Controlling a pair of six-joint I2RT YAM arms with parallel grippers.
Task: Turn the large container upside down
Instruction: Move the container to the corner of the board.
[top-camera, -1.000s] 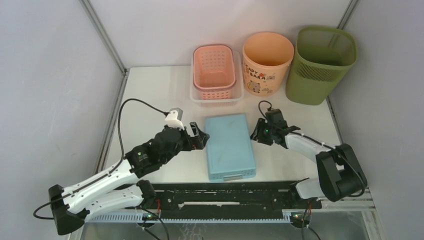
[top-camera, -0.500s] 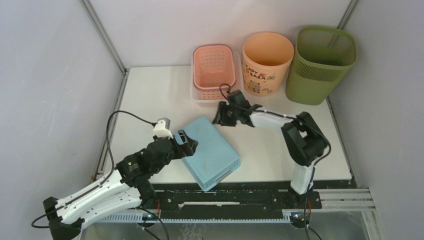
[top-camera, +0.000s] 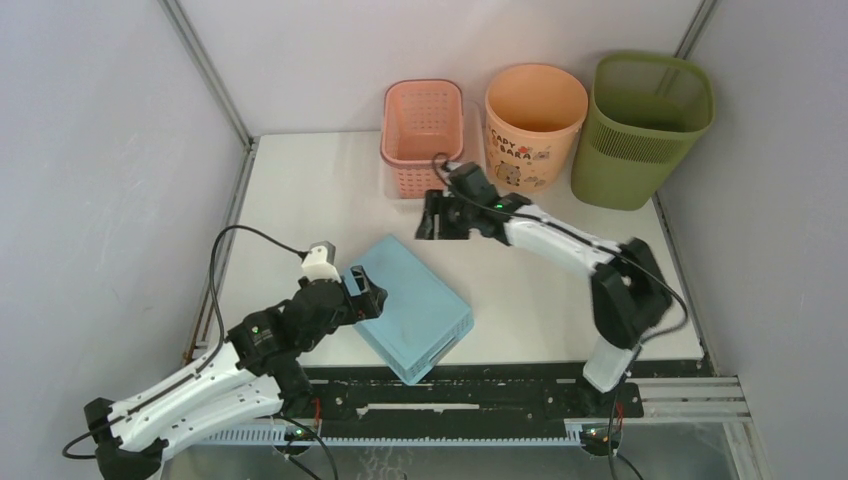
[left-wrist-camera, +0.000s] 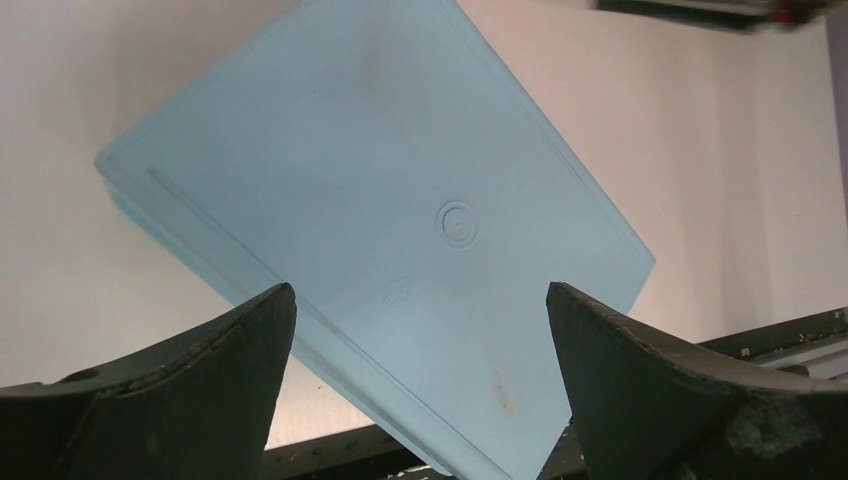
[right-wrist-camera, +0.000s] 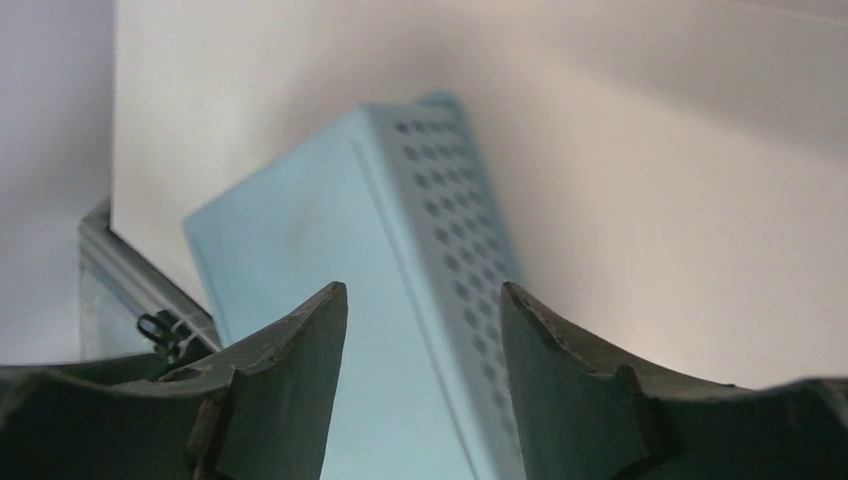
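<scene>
The large container (top-camera: 645, 130), a light-blue basket, lies bottom up near the front of the table; both wrist views show it. My right gripper (top-camera: 432, 215) (right-wrist-camera: 423, 290) hovers mid-table, well left of the green bin, open and holding nothing. My left gripper (top-camera: 362, 290) (left-wrist-camera: 420, 290) is open wide at the near-left edge of the overturned light-blue basket (top-camera: 415, 310) (left-wrist-camera: 380, 200) (right-wrist-camera: 330, 260), with no grip on it.
A pink slotted basket (top-camera: 422, 135) and a peach printed bucket (top-camera: 533, 125) stand along the back wall, left of the green bin. The blue basket lies askew near the front rail (top-camera: 450, 395). Walls close in on both sides.
The blue basket has turned askew and slid toward the front left. My right arm swung back toward the pink basket, its jaws widening. My left arm pulled back toward the front.
</scene>
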